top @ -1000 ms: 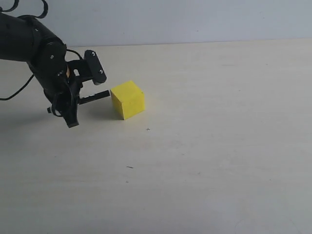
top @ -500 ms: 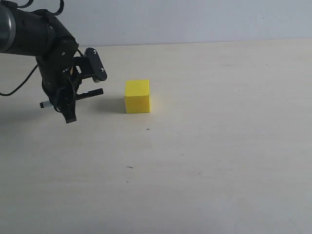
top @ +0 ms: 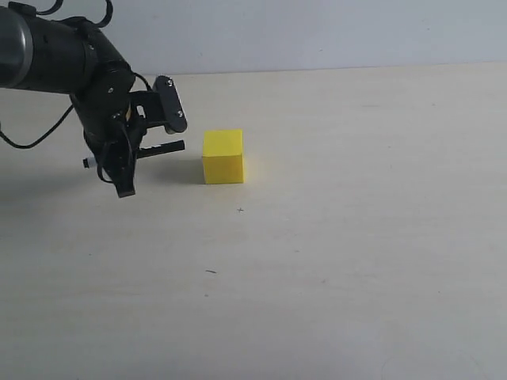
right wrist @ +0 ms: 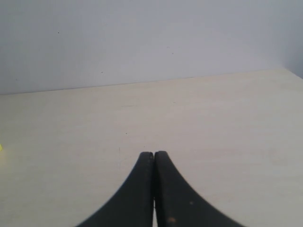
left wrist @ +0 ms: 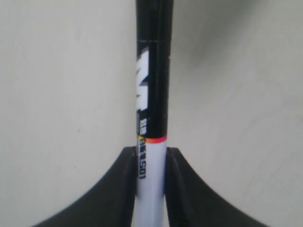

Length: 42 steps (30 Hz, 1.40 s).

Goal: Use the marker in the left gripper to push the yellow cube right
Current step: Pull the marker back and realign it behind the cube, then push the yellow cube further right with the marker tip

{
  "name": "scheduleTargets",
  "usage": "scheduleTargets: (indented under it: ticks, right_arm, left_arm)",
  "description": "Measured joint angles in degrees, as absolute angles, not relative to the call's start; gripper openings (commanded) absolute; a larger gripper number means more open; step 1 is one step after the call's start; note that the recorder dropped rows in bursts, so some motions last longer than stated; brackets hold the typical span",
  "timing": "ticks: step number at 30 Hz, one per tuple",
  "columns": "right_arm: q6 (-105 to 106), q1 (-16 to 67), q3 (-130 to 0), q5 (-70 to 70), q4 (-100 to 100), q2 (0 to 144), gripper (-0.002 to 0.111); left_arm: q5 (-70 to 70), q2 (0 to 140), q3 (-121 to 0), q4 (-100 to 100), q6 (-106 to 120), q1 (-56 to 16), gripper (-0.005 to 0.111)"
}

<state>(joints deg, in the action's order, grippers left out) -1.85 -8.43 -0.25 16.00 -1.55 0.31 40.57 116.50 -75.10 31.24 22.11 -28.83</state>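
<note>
The yellow cube (top: 223, 156) rests on the pale table (top: 333, 237), left of the middle. Just to its left my left gripper (top: 146, 144) hovers low, shut on the marker (top: 162, 148), which lies roughly level with its black end pointing at the cube. A small gap separates that end from the cube's left face. In the left wrist view the marker (left wrist: 152, 94) runs out between the black fingers (left wrist: 120, 189), clamped on its white barrel just below the red band; the cube is out of that view. My right gripper (right wrist: 154, 154) is shut on nothing and does not show in the exterior view.
A light grey wall (top: 317, 32) runs along the table's far edge. A sliver of the yellow cube (right wrist: 1, 147) shows at the edge of the right wrist view. Two tiny dark specks (top: 211, 271) mark the tabletop in front of the cube.
One second ago the marker tip touched the skewed cube; the cube then slid right and squared up while the gripper drew back left. Since then the gripper has moved right again, cube still.
</note>
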Motion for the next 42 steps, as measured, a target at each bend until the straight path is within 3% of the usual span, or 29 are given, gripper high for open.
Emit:
scheduleTargets:
  ticks: [6, 19, 35, 39, 42]
  right_arm:
    - [-1.8, -8.4, -0.3, 16.0, -1.6, 0.3, 0.000]
    - [-1.8, -8.4, -0.3, 16.0, -1.6, 0.3, 0.000]
    - [-1.8, -8.4, -0.3, 16.0, -1.6, 0.3, 0.000]
    - [-1.8, -8.4, -0.3, 16.0, -1.6, 0.3, 0.000]
    - [-1.8, -8.4, -0.3, 16.0, -1.6, 0.3, 0.000]
  left_arm:
    - [39.3, 116.5, -75.1, 31.4, 22.4, -30.2, 0.000]
    - [44.9, 116.5, -74.8, 35.8, 25.6, -24.6, 0.000]
    - [29.0, 116.5, -69.5, 37.1, 30.1, -21.5, 0.000]
    - [27.9, 116.7, -69.5, 37.1, 31.1, -23.9, 0.000]
    - [24.6, 117.1, -69.5, 37.1, 30.5, -30.1, 0.000]
